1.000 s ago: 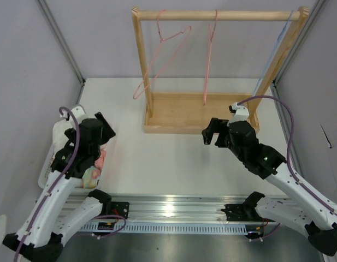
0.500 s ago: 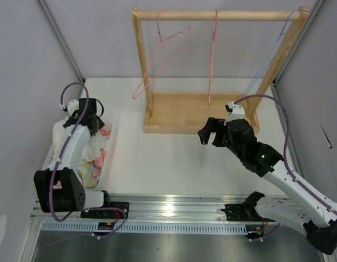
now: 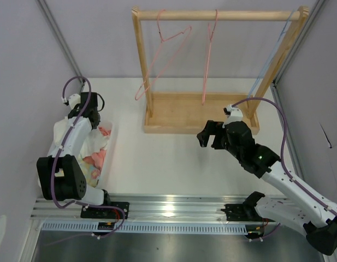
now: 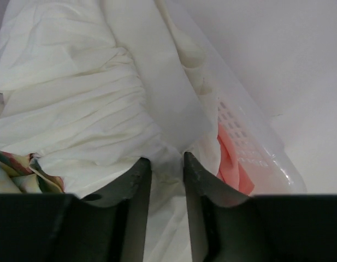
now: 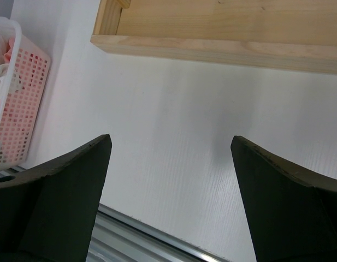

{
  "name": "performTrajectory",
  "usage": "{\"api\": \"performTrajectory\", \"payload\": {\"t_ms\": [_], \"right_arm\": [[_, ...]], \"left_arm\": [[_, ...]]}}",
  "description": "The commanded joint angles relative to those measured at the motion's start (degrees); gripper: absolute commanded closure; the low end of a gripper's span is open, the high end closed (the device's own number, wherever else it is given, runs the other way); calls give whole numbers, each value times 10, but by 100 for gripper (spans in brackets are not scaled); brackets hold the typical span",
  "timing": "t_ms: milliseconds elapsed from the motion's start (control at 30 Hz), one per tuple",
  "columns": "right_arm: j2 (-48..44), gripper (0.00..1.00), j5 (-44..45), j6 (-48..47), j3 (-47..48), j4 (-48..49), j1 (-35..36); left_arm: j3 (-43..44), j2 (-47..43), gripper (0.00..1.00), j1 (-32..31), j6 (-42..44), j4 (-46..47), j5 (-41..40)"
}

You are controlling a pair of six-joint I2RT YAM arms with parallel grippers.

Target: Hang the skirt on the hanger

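The left hand (image 4: 167, 161) is down in the white plastic laundry basket (image 3: 107, 155) at the left edge of the bench (image 3: 157, 158). In the left wrist view its two dark fingers (image 4: 130, 202) are drawn close together, clenched on a fold of the white skirt (image 4: 86, 98) that runs down between them. The skirt lies crumpled in the basket, heaped up against the basket's perforated wall. A pink garment (image 4: 228, 158) is pressed against that wall just beside it, and a corner of a patterned garment (image 4: 10, 169) shows under the skirt's edge at the left.

The right hand (image 3: 208, 136) hangs over bare bench in front of the wooden rack (image 3: 201, 112), well apart from the basket. Its fingers (image 5: 75, 180) are spread wide with nothing between them.

The pale salmon-pink wire hanger (image 3: 163, 39) hangs tilted from the rack's top rail, near the left post, with its lower corner reaching past that post. A deeper pink hanger (image 3: 208, 60) hangs near the middle of the rail, seen almost edge-on. A light blue hanger (image 3: 272, 52) hangs beside the right post. Neither hand touches any hanger, and no part of the skirt is on the rack.
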Motion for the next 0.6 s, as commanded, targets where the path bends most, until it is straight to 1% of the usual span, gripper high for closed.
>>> {"api": "performTrajectory", "payload": {"t_ms": [0,33,67,100,133,267,367,400,500,533,567], "right_arm": [[0,2,-10,2,3,20,-4],[0,2,-10,3,2,21,-5],[0,2,-11,3,2,20,-5],[-1,3,-11,4,2,21,-5],[0,3,-13,4,2,21,-5],[0,3,-13,6,3,25,-5],[4,3,-13,3,7,25,-6],[5,3,-13,2,10,23,-7],[7,3,-12,-2,21,21,-10],[7,3,-12,-3,24,21,-11],[7,3,-13,-4,31,20,-14]], "left_arm": [[28,7,71,6,13,13,-12],[26,5,75,6,15,13,-11],[26,2,90,7,18,13,-11],[25,-1,98,7,19,11,-9],[25,-6,100,6,22,11,-5],[44,-39,100,5,38,5,29],[84,-79,100,-4,45,-18,46],[87,-105,100,-10,46,-18,49],[112,-142,100,-35,56,-29,51],[117,-159,100,-67,61,-33,52],[130,-167,100,-78,63,-50,46]]}}
